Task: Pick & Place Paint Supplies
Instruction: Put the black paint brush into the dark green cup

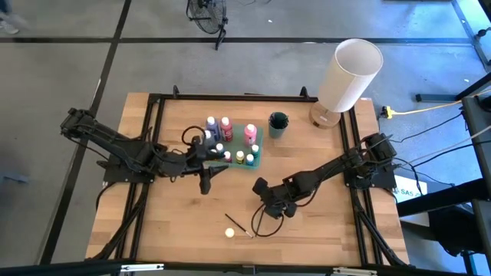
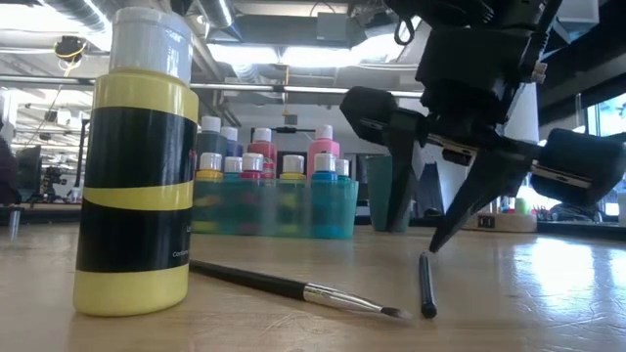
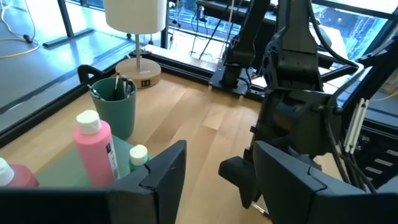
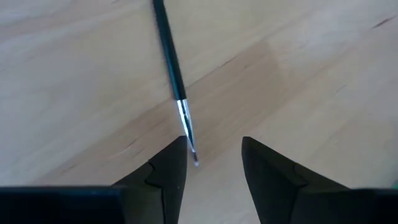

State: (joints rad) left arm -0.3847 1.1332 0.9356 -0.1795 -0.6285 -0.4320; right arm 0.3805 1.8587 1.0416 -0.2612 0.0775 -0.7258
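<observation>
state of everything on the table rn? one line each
yellow bottle: upright, capped, alone near the table's front edge
brush: flat on the table, beside the yellow bottle
second brush: flat on the table, bristles toward the right gripper
teal tray: holds capped bottles, upright
green cup: upright, brushes inside
lamp: upright
left gripper: jaws open, empty, beside tray
right gripper: jaws open, empty, over second brush

Yellow bottle up close, brush beside it, open right pincer above a second brush.
</observation>
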